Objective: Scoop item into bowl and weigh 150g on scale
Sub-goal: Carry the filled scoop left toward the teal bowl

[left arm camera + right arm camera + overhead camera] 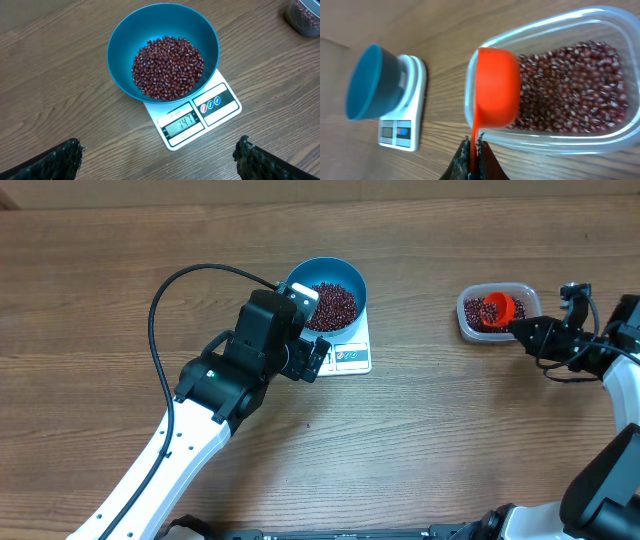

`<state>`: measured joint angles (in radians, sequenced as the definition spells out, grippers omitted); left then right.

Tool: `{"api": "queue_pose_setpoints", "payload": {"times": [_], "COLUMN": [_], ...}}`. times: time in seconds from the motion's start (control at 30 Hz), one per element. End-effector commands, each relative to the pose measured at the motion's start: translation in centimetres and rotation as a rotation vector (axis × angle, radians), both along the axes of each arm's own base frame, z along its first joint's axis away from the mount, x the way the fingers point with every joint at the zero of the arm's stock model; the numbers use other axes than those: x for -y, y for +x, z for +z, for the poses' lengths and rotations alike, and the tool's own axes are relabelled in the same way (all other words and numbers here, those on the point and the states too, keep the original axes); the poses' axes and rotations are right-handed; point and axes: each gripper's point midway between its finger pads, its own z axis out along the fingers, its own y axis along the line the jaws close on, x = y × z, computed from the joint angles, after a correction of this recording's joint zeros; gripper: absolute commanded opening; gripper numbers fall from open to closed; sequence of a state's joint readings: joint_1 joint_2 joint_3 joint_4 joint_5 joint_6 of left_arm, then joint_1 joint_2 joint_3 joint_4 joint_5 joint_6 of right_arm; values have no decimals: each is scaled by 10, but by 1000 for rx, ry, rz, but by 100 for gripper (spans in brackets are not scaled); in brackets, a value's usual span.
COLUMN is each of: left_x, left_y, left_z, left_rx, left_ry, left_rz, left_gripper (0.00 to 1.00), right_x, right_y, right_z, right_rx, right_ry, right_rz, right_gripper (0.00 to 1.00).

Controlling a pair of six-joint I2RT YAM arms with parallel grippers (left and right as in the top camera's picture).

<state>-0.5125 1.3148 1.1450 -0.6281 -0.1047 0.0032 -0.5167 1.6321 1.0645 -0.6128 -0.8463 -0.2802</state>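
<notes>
The blue bowl [162, 30] sits on the white scale [215, 107] and holds a heap of dark red-brown beans [167, 67]; the display [184, 122] reads 147. My left gripper [160, 160] hovers just short of the scale's display edge, jaws wide open with nothing between them. My right gripper [472, 150] is shut on the thin handle of an orange scoop [495, 85]. The scoop's cup hangs inside the near end of a clear plastic tub [620, 30], over more beans [570, 85], with its outer side toward the camera.
The tub [530, 292] stands at the table's right, well apart from the scale [352, 358]. A black cable [170, 290] loops above the left arm. Bare wooden table lies between scale and tub.
</notes>
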Motion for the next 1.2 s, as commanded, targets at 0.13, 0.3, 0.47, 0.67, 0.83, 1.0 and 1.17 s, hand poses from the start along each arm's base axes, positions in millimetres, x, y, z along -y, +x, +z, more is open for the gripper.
{"api": "queue_pose_setpoints", "payload": {"times": [0.13,0.3,0.47,0.67,0.83,1.0,1.17], "left_x": [0,0,0,0,0,0,0], "left_y": [-1,-1,-1,-1,-1,-1,-1], "left_z": [8,8,8,8,8,8,8], "left_rx": [20,20,20,20,20,20,20], "left_ry": [-12,-12,-12,-12,-12,-12,-12], "left_rz": [-10,-10,-10,-10,-10,-10,-10], "left_gripper": [100,100,100,100,100,100,100], "right_x": [-25,-33,-48,-80,-114,-147,-181], "right_y": [-1,-2,-2,-2,4,17,25], "right_z": [27,35,38,40,45,59,73], "right_rx": [97,90,66,65,90,161,268], "right_ry": [185,259,304,313,306,296,257], "right_rz": [94,103,124,216,304,382,473], "right_gripper": [4,4,4,4,4,4,4]}}
